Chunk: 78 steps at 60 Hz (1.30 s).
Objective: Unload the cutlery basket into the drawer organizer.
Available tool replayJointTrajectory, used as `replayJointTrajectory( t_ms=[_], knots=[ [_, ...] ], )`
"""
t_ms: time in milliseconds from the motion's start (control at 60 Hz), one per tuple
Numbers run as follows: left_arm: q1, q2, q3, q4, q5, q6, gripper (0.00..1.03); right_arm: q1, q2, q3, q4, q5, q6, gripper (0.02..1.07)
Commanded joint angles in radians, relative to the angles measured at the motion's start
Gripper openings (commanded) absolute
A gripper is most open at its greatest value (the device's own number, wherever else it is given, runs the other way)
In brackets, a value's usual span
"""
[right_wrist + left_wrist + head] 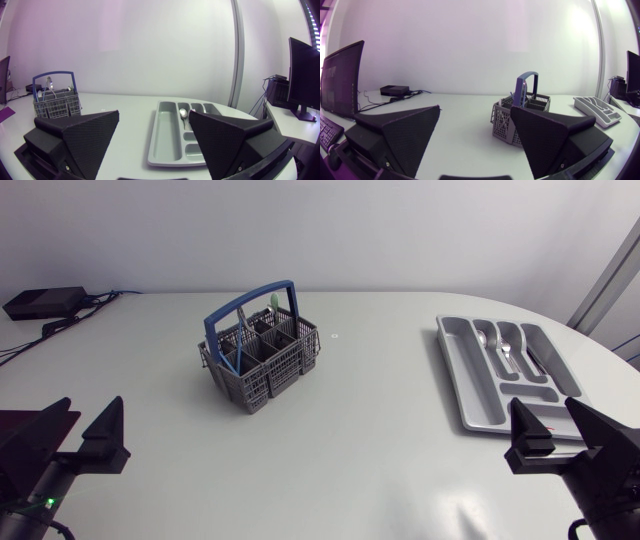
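Note:
A grey cutlery basket [261, 358] with a blue handle stands mid-table; a few pieces of cutlery stick up from its far compartments. In the left wrist view the basket [512, 120] is ahead of my left gripper [472, 135], well beyond its fingers. The grey drawer organizer [470, 375] lies at the right with two spoons [497, 343] in its middle slots. My left gripper [65, 442] is open at the front left, empty. My right gripper [565, 440] is open at the front right, just in front of the organizer [167, 132], empty.
A black box [44, 302] with cables lies at the table's far left corner. The table's curved edge runs past the organizer on the right. Bare tabletop spreads between basket and organizer and in front of both.

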Motion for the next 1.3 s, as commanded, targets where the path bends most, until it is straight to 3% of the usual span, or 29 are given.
replayJointTrajectory(
  t_ms=[0,317,450,583,850,1100,1117,1183,1283],
  knots=[
    [-0.009,-0.01,-0.038,-0.02,-0.008,-0.033,0.99,0.002,-0.004,-0.02,-0.011,-0.005,-0.013,1.03],
    [-0.01,-0.007,0.008,-0.003,-0.04,-0.013,0.97,0.02,0.001,0.006,0.006,0.015,-0.018,1.02],
    [-0.01,0.048,0.051,0.012,-0.04,-0.025,0.97,0.083,0.136,0.06,0.086,0.078,-0.016,1.02],
    [-0.01,0.197,0.119,0.069,-0.04,-0.031,0.96,0.114,0.309,0.123,0.161,0.094,-0.013,1.02],
    [-0.066,0.61,0.357,0.061,-0.05,-0.077,0.9,0.264,0.581,0.238,0.211,0.219,-0.013,1.02],
    [-0.158,0.924,0.591,-0.078,-0.143,-0.07,0.88,0.327,0.75,0.371,0.084,0.256,-0.008,1.02],
    [-0.188,0.969,0.64,-0.123,-0.166,-0.016,0.88,0.344,0.759,0.399,0.023,0.268,-0.008,1.02],
    [-0.231,1.062,0.729,-0.213,-0.169,0.153,0.93,0.376,0.797,0.437,-0.034,0.279,-0.011,1.02],
    [-0.251,1.179,0.806,-0.253,-0.149,0.13,0.94,0.391,0.875,0.502,-0.132,0.251,-0.016,1.02]
  ],
)
